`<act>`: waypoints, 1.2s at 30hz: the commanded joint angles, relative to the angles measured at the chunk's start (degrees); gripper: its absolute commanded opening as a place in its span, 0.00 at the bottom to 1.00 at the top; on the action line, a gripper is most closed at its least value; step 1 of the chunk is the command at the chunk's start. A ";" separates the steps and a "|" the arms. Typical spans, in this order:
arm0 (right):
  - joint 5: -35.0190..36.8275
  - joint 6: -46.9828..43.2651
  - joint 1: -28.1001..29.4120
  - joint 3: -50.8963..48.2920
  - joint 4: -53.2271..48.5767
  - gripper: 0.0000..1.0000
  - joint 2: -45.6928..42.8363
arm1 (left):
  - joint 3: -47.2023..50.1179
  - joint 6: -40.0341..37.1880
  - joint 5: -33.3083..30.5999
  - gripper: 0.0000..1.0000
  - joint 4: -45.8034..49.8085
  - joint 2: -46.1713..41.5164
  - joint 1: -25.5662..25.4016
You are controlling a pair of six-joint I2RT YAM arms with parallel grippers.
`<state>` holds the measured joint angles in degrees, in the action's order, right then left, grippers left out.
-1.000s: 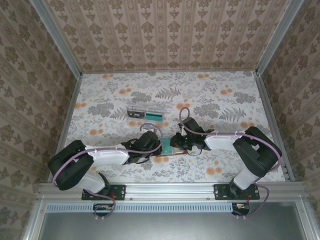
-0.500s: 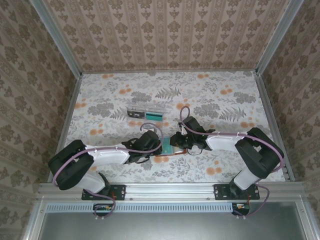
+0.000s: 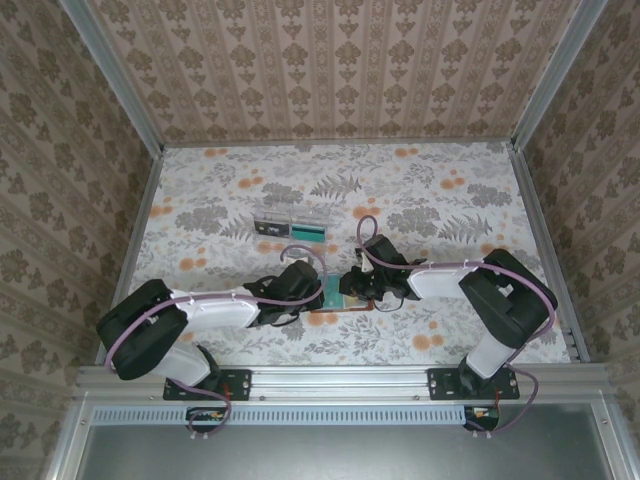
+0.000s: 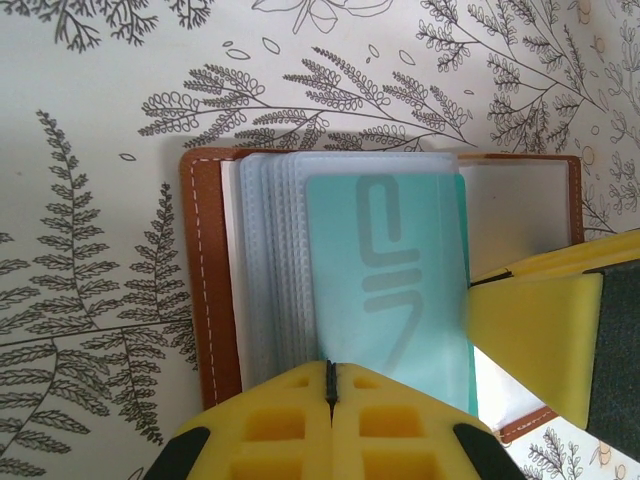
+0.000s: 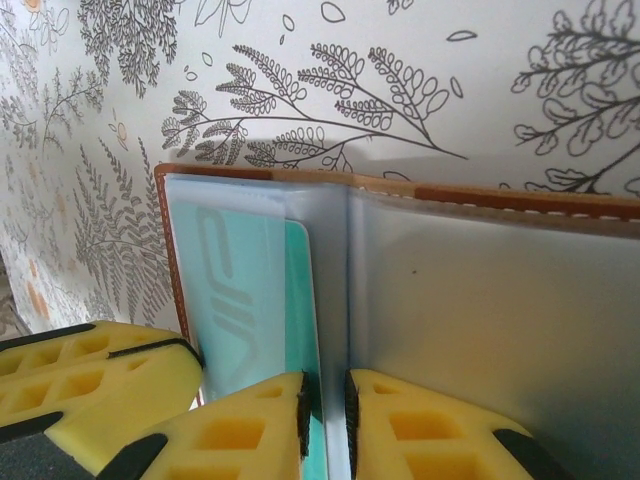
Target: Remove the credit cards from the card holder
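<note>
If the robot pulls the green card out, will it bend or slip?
The thin teal-green plastic card lies flat, so it is probably stiff and light. It looks smooth among the clear plastic sleeves, so it likely slides easily.

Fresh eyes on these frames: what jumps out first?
An open brown card holder lies near-centre on the floral table, with a teal card showing through its clear sleeves. The left tool is shut at its edge. The right tool straddles a sleeve edge beside the card.

Wrist cams close, share card holder (image 4: 203,300).
</note>
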<state>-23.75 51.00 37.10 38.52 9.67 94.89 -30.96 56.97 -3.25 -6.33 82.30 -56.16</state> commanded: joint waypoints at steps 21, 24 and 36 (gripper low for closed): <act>-2.97 0.38 -1.69 -1.55 2.81 0.02 0.47 | -0.33 0.94 -1.66 0.00 4.20 0.61 0.49; -3.10 0.48 -2.75 -2.43 3.16 0.00 0.47 | 0.00 1.21 -2.60 0.00 5.94 -0.41 0.57; -3.36 0.12 -3.75 -3.01 2.75 0.00 -0.63 | 1.60 1.72 -3.04 0.00 6.52 -1.80 1.23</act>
<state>-27.07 51.37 33.74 36.34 13.58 95.42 -30.26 58.11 -5.21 -2.61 81.03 -55.29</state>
